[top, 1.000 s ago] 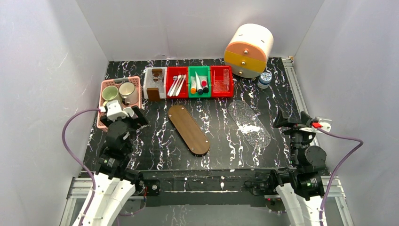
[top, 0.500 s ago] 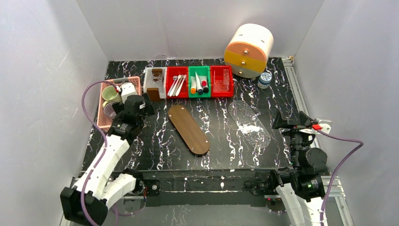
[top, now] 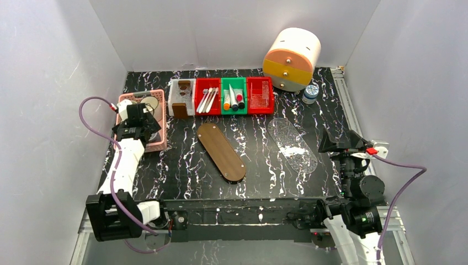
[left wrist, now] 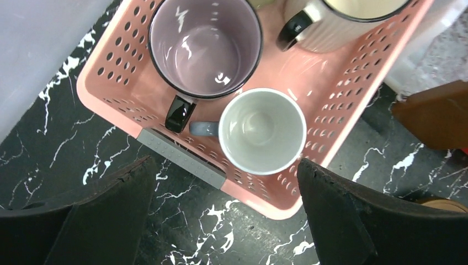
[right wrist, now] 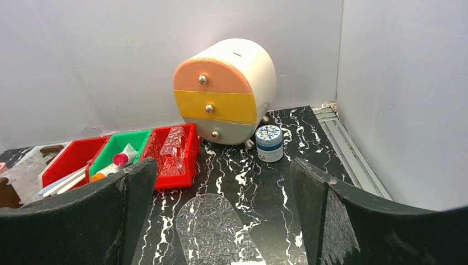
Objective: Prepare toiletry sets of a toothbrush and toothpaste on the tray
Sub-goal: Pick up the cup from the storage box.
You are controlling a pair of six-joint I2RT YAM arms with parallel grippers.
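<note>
Slim white toothbrushes (top: 207, 100) lie in a red bin, which the right wrist view catches at its left edge with the toothbrushes (right wrist: 62, 185) in it. Small white toothpaste tubes (top: 234, 100) with orange, dark and red caps lie in the green bin beside it, and these tubes (right wrist: 117, 161) show in the right wrist view too. A brown oval tray (top: 222, 150) lies mid-table and a clear patterned tray (top: 292, 144) to its right. My left gripper (top: 142, 121) hangs open over the pink basket's near corner (left wrist: 265, 201), empty. My right gripper (top: 335, 144) stands open and empty beyond the clear tray's (right wrist: 215, 226) right side.
The pink basket (top: 160, 144) holds a white mug (left wrist: 262, 131), a purple mug (left wrist: 205, 47) and a cream mug. Behind the bins stands a round drawer unit (top: 291, 59) with a small jar (top: 310, 93) beside it. Another red bin (top: 260, 95) and a white box (top: 182, 96) flank the row.
My left arm has lowered its open gripper over the pink basket. The right arm has barely moved.
</note>
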